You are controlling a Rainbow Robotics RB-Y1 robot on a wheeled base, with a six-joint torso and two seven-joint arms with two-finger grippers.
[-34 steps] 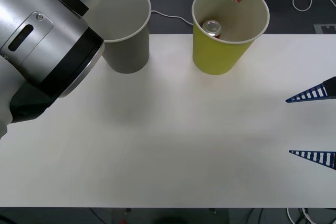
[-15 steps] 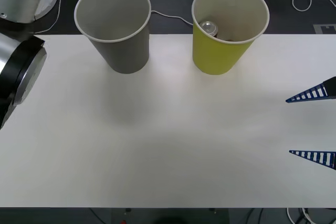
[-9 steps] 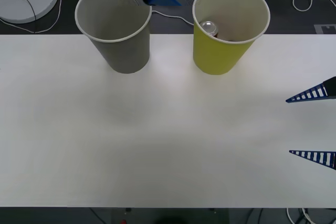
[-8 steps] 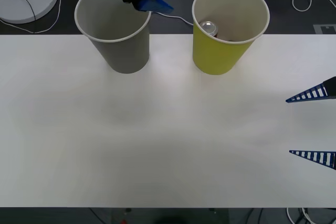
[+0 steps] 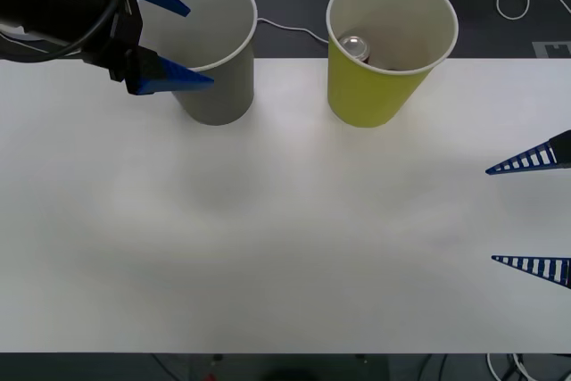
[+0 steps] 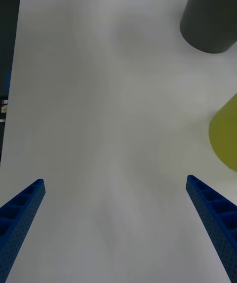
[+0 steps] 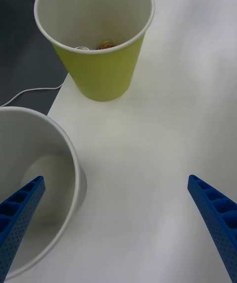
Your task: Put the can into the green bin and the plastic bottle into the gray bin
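**Empty left gripper beside the gray bin: a knock is the risk**

The left gripper (image 5: pixel 169 42) hangs with its fingers (image 5: pixel 174 76) spread wide and empty, right at the gray bin (image 5: pixel 210 86), one finger over its rim. A careless sideways move could tip that light bin. The right gripper (image 5: pixel 533 211), also spread and empty, waits well apart from it at the table (image 5: pixel 285 247) edge. The can (image 5: pixel 359 45) lies inside the green bin (image 5: pixel 379 86), beside the gray bin.

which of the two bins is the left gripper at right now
The gray bin: the open left gripper sits at its rim, while the green bin stands apart to the right.
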